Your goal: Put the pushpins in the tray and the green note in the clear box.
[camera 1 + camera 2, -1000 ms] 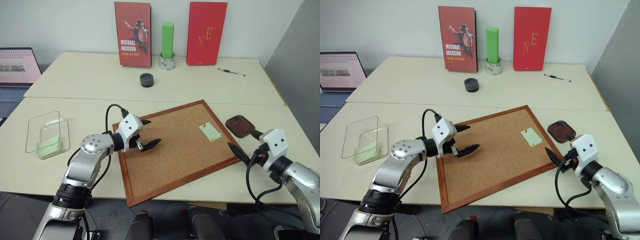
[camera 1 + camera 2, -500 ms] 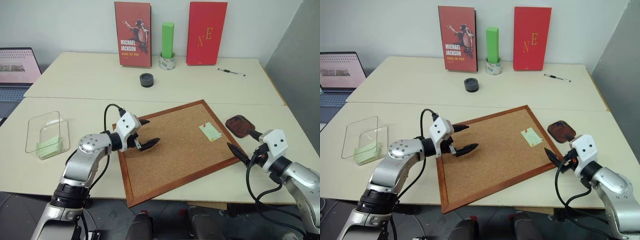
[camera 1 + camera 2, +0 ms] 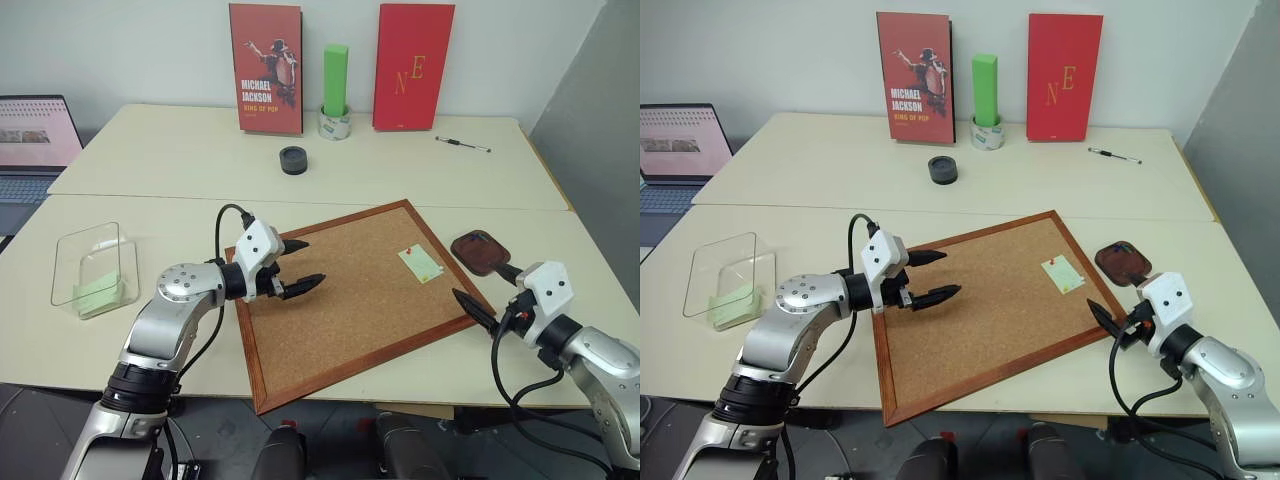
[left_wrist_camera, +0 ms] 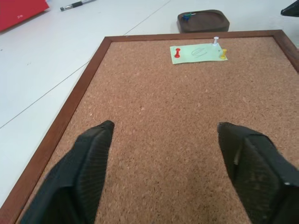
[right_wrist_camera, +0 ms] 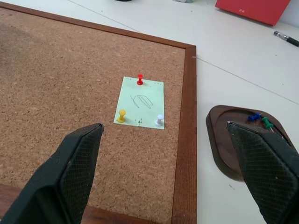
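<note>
The green note (image 5: 140, 108) lies flat on the right part of the corkboard (image 3: 340, 320), held by red (image 5: 139, 80), yellow (image 5: 122, 115) and white (image 5: 160, 119) pushpins. Just beyond the board's right corner sits the dark brown tray (image 5: 224, 149) with a blue and a green pin in it. The clear box (image 3: 95, 268) stands at the table's left side with a pale green slip (image 3: 97, 293) inside. My left gripper (image 3: 313, 261) hovers open over the board's left part, far from the note. My right gripper (image 3: 480, 281) is open near the board's right corner, beside the tray.
At the back of the table stand two red books (image 3: 265, 68), a bright green block (image 3: 335, 80) in a tape roll, a black round object (image 3: 293, 160) and a pen (image 3: 463, 144). A laptop (image 3: 35, 140) sits at the far left.
My left gripper's fingers stand slightly closer together than before. The right arm has moved slightly; the objects have not moved.
</note>
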